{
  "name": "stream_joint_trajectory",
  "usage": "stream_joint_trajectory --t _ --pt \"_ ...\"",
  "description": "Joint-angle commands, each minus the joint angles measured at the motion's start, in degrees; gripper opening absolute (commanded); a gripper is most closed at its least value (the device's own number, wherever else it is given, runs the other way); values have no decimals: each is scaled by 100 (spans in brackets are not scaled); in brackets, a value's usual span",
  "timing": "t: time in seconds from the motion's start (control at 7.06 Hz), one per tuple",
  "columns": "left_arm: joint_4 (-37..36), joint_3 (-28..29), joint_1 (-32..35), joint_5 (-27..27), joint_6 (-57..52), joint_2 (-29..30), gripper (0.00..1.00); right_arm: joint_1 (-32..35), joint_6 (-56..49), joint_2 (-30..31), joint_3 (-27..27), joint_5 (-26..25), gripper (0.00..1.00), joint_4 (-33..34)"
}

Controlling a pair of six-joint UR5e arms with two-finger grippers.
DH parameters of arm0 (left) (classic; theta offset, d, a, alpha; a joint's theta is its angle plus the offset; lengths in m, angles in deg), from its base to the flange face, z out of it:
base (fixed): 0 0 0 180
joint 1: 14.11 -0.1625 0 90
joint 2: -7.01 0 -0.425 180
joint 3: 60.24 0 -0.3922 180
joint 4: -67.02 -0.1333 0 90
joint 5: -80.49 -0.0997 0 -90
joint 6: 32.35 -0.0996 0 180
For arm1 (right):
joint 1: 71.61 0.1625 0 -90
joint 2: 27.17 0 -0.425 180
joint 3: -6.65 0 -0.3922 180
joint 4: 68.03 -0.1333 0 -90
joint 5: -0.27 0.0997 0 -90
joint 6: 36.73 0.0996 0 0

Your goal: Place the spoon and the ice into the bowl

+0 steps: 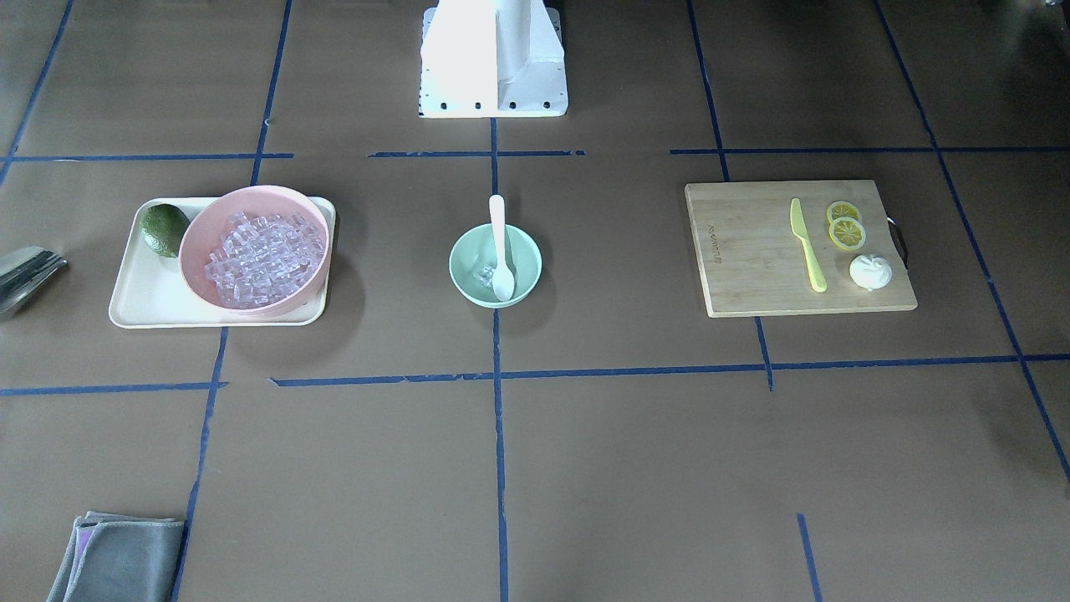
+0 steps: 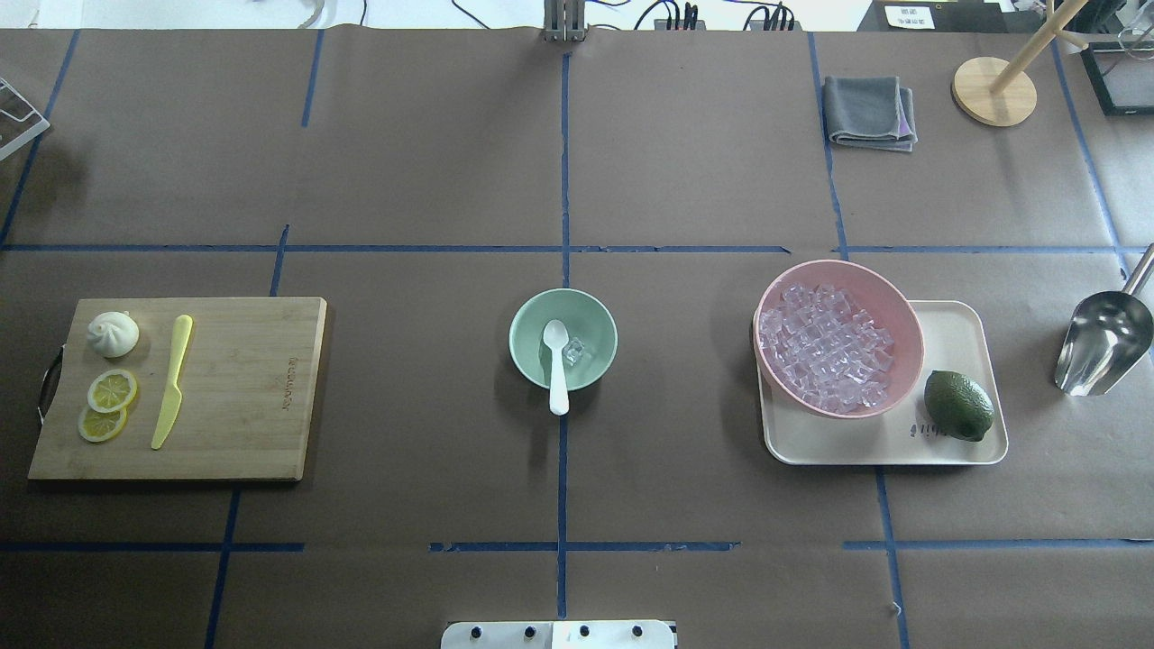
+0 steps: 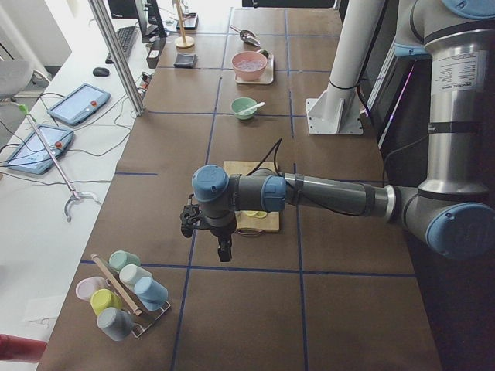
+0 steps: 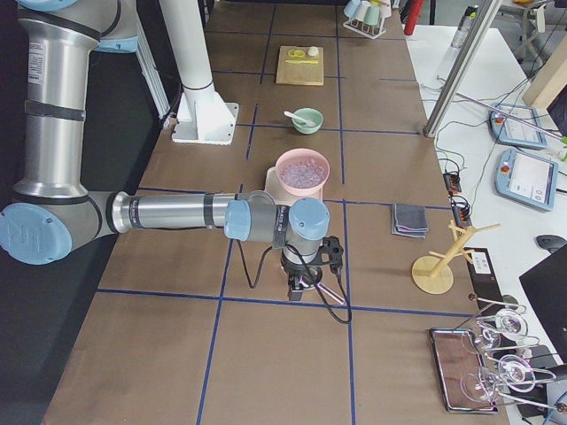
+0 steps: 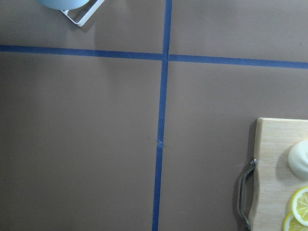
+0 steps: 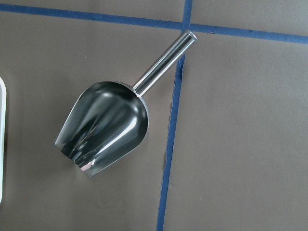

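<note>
Cloth (image 1: 117, 558) half cropped; ice (image 1: 263, 261) faint in bowl (image 1: 458, 266)

White spoon (image 2: 558, 365) and ice (image 2: 574, 350) in mint bowl (image 2: 526, 325), handle overhanging rim

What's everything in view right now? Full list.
bowl: 1, mint green, table centre
spoon: 1, white, scoop in bowl, handle over rim
ice: clear cubes, some in bowl, a heap in pink bowl
pink bowl: 1, on tray
tray: 1, cream, robot's right
fruit: 1, dark green, on tray
scoop: 1, steel, right of tray
cutting board: 1, wood, robot's left
knife: 1, yellow-green, on board
lemon slices: 2, on board
bun: 1, white, on board
cloth: 1, grey, folded, far side
cup rack: 1, pastel cups, past board
left fingers: dark, beyond board; open or shut unclear
right fingers: dark, above scoop; unclear
</note>
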Motion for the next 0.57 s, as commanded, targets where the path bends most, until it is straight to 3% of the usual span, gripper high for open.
stream_joint_trajectory --t 0.0,0.43 --pt "-9 -21 -4 -16 18 50 100 0 0 5 -28 -6 99 -4" --pt "-9 -48 -4 -7 9 59 100 0 9 5 -11 -6 99 -4"
